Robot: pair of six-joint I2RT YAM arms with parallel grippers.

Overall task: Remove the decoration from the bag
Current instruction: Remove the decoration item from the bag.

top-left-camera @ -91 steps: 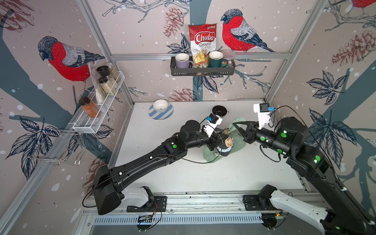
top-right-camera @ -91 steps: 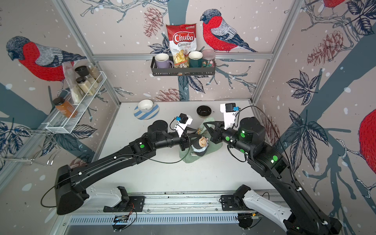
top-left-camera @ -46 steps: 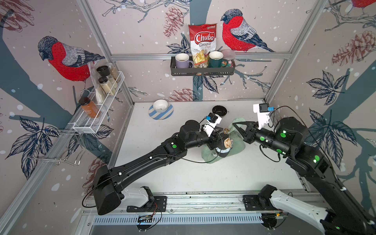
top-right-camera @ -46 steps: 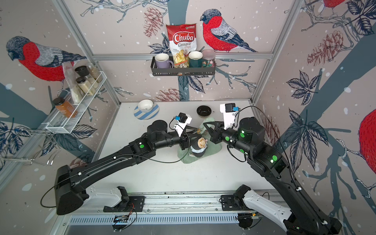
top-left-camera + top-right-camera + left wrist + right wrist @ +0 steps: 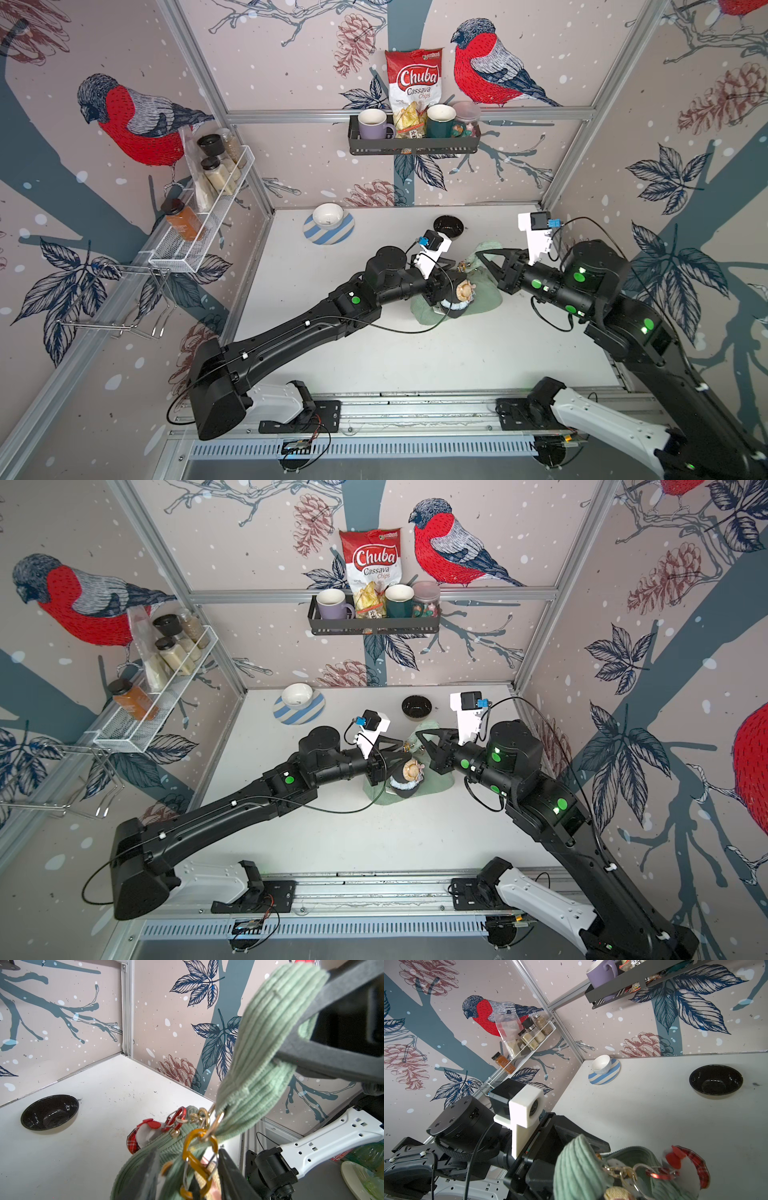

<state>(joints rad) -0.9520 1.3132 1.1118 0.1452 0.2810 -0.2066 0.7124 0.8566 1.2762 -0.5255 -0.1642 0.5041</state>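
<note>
A black bowl sits centre frame on the desk, a white bowl on a striped plate to its left. A chips bag stands upper centre.

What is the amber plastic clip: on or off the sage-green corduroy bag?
On: the amber plastic clip hooks through a gold metal ring of the sage-green corduroy bag.

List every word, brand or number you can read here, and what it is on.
"Chuba": big white lettering on the red chip bag on the black wall shelf.
"Cassava Chips": just below, same bag.
Green logo at the bag's top, small label at its foot: too small to read.
Spice jars: nothing legible.
</note>
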